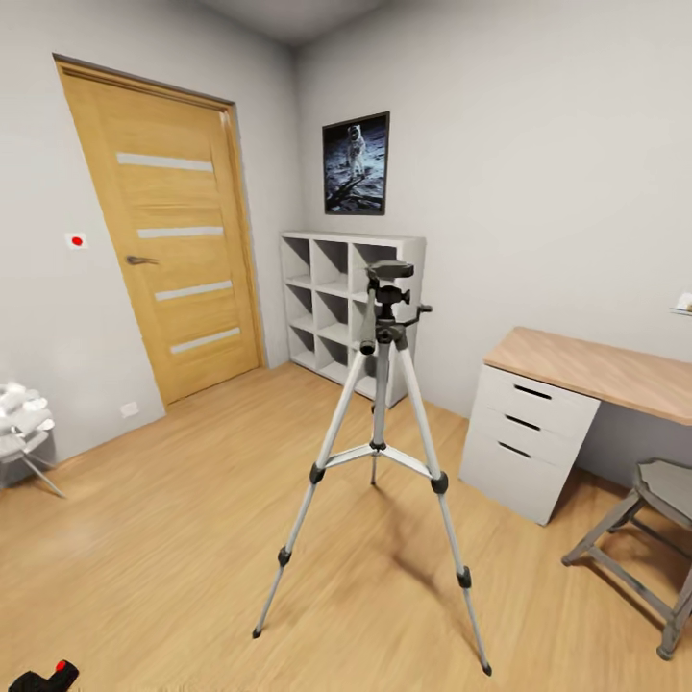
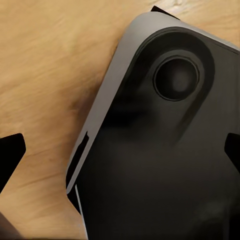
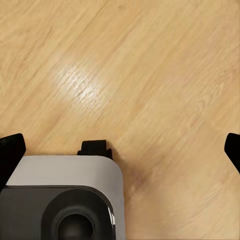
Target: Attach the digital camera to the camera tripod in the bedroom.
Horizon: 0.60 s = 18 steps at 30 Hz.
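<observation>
Presently the camera tripod [image 1: 382, 404] stands mid-frame on the wood floor [image 1: 173, 500], head bare; both end effectors appear spread and empty, a black, red-dotted object [image 1: 43, 678], possibly the digital camera, lower left, so pickup seemingly comes next.

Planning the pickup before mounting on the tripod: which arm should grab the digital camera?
Left, probably. The digital camera sits at the head view's lower-left corner, the robot's left side. Both the left gripper and right gripper hang open, empty, over the floor.
</observation>
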### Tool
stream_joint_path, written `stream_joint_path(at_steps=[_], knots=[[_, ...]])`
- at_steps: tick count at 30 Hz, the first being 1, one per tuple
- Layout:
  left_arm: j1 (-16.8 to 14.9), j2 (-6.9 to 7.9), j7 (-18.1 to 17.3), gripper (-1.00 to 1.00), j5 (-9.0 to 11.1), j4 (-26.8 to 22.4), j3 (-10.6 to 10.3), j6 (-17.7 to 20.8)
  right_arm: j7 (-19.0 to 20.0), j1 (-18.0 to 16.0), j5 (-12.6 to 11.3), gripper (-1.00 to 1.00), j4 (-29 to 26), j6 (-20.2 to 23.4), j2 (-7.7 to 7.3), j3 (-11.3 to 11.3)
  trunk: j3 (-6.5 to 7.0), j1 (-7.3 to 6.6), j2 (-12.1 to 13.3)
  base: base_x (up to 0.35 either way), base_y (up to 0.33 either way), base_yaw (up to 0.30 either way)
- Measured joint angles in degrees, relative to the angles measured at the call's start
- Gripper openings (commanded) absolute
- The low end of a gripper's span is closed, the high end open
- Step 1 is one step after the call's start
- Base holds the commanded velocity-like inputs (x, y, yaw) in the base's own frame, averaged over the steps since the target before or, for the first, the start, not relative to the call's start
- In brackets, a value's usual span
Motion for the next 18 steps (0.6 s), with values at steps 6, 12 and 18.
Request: stream_joint_path(at_steps=[6, 12, 18], knots=[[0.0, -0.02, 0.0, 1.0, 0.0, 0.0, 0.0, 0.0, 0.0, 0.0, 0.0, 1.0, 0.0, 0.0, 0.0, -0.02, 0.0, 0.0, 0.0, 0.0, 0.0, 0.298], [0.0, -0.01, 0.02, 1.0, 0.0, 0.0, 0.0, 0.0, 0.0, 0.0, 0.0, 1.0, 0.0, 0.0, 0.0, -0.01, 0.0, 0.0, 0.0, 0.0, 0.0, 0.298], [0.0, -0.02, 0.0, 1.0, 0.0, 0.0, 0.0, 0.0, -0.05, 0.0, 0.0, 1.0, 0.0, 0.0, 0.03, -0.04, 0.0, 0.0, 0.0, 0.0, 0.0, 0.298]])
